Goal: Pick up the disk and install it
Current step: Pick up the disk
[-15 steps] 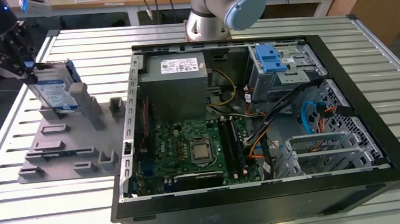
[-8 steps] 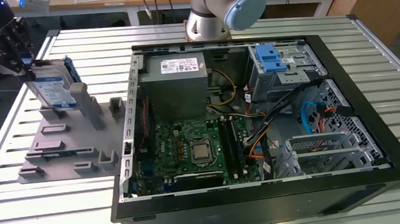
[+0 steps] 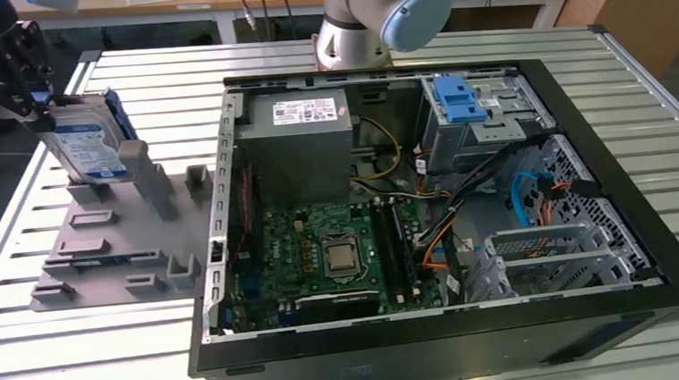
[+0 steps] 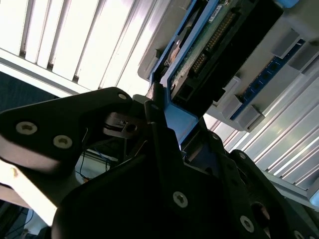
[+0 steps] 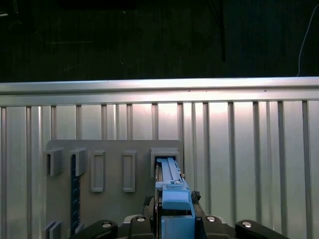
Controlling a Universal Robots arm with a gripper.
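Note:
The disk [image 3: 88, 143] stands on edge at the far end of a grey holder stand [image 3: 104, 251], at the exterior view's left; it is silver with a white-and-blue label and blue rails. My gripper [image 3: 49, 104] comes in from the upper left and is shut on the disk's upper edge. In the first wrist view the disk's blue rail [image 5: 172, 199] runs out from between my black fingers [image 5: 207, 219], and its far end is at a raised slot of the stand [image 5: 114, 199]. The second wrist view has the disk's circuit-board side [image 4: 214, 45] just beyond the gripper [image 4: 164, 119].
An open computer case [image 3: 629, 223] lies on the slatted metal table [image 3: 88, 351], right of the stand. Inside are a grey power-supply box [image 3: 301, 148], a motherboard [image 3: 320, 254], a metal cage with a blue latch [image 3: 468, 105] and a second metal cage [image 3: 554, 256]. The arm's base [image 3: 359, 27] stands behind the case.

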